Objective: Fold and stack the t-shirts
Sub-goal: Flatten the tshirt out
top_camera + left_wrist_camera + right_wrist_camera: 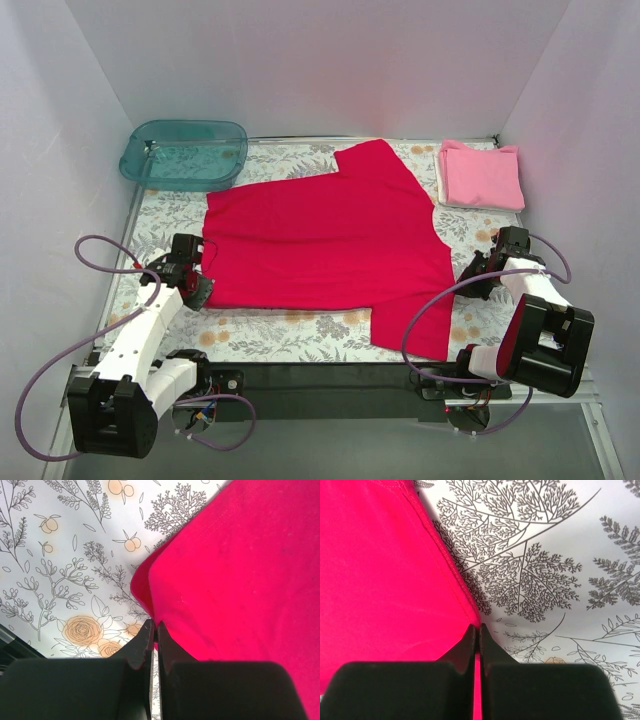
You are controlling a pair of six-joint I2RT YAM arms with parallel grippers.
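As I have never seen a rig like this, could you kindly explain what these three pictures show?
This is a robot: a left arm and a right arm bolted at the near edge of a flower-printed table, each ending in a two-finger claw. The wide picture comes from a fixed camera above and behind the arms. The other two come from a small camera on each wrist, looking past that arm's own claw.

On the table lie a red t-shirt spread flat, a folded pink t-shirt at the far right, and a teal tub at the far left. The left claw is shut at the red shirt's left edge and the right claw at its right edge. Each seems to pinch the cloth.
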